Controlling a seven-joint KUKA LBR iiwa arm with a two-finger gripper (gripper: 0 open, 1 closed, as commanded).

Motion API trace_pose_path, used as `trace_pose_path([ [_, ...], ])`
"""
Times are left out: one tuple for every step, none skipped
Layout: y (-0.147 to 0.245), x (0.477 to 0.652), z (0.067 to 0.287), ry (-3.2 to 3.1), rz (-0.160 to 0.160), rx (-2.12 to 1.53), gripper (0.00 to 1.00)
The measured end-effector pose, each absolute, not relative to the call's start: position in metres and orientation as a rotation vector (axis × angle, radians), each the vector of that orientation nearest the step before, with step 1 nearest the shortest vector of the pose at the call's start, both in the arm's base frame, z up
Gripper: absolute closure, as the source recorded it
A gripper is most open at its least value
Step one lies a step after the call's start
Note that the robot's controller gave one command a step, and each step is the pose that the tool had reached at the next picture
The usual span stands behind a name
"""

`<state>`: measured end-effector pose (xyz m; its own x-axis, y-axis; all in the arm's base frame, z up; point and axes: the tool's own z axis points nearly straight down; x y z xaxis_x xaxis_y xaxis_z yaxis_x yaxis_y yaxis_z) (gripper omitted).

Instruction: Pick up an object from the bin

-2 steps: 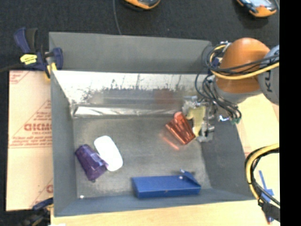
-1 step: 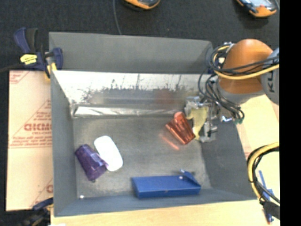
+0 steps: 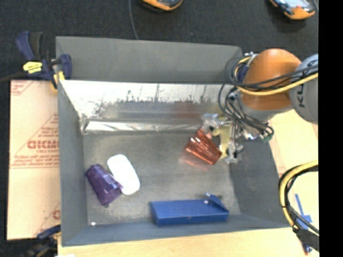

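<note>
My gripper [image 3: 225,139] hangs at the right of the bin, a little behind the middle, under the orange wrist cover. A red-orange see-through ribbed thing [image 3: 202,148] is tilted right against the gripper's left side, and its right end is hidden behind the gripper. Whether it is gripped or only touched I cannot see. A long blue flat block [image 3: 187,211] lies along the front wall, below the gripper.
At the front left a white oval thing [image 3: 124,173] rests against a purple chunky thing [image 3: 103,184]. The bare bin floor stretches between these and the gripper. The arm and its cables reach in over the right rim.
</note>
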<state>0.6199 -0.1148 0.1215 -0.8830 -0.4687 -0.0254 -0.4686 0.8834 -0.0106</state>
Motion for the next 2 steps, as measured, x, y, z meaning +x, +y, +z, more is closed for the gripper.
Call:
trace_pose_path([
  [-0.101, 0.638, 0.116, 3.015, -0.003, -0.758, 0.0],
  [-0.099, 0.644, 0.1, 3.016, -0.005, -0.755, 0.0],
])
